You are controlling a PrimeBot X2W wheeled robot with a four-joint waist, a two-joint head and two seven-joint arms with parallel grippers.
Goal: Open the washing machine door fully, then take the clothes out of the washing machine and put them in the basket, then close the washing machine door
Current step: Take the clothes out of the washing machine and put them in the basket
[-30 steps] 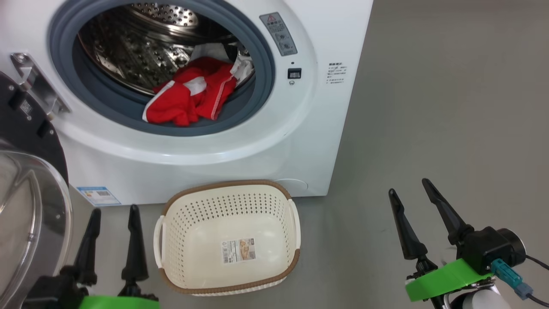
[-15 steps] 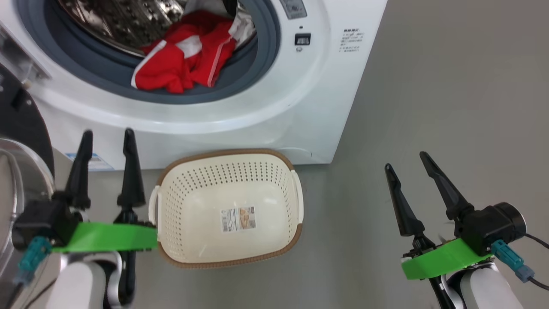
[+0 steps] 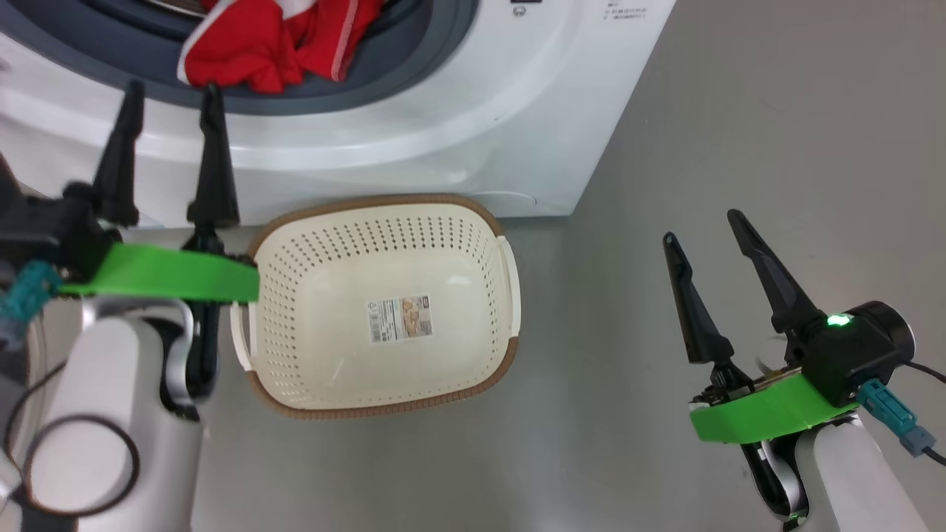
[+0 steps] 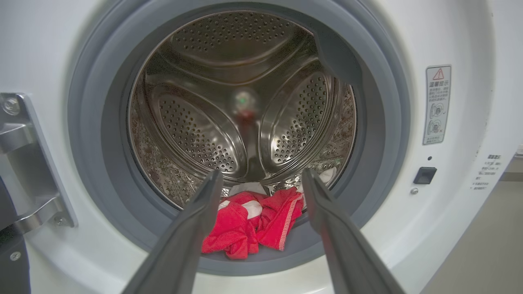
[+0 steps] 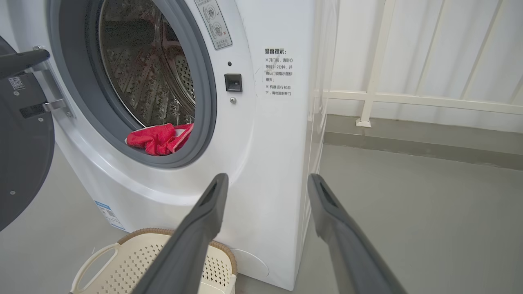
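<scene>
Washing machine: white front-loader standing on a grey floor; drum mouth uncovered, ringed by a grey rubber gasket.
Washing machine door: swung open to the machine's left side on its metal hinge bracket; the dark inner face of the rim shows in the right wrist view.
Drum: perforated steel, with the load lying at the bottom front.
Clothes: red fabric with white panels and trim, bunched at the drum's lower front edge and draped onto the gasket lip; untouched by either gripper.
Basket: cream, perforated sides, brown rim, on the floor directly in front of the machine below the drum mouth; nothing inside but a label sticker on its base.
Left gripper: fingers spread wide apart, nothing between them; raised in front of the machine's lower front panel, just left of the basket, tips pointing at the drum mouth. In the left wrist view the clothes appear between the two fingers, beyond the tips and apart from them.
Right gripper: fingers spread wide apart, nothing held; over bare floor, well to the right of the basket and off the machine's right front corner.
Warning sticker: on the front panel, right of the drum mouth, above a small black latch socket.
</scene>
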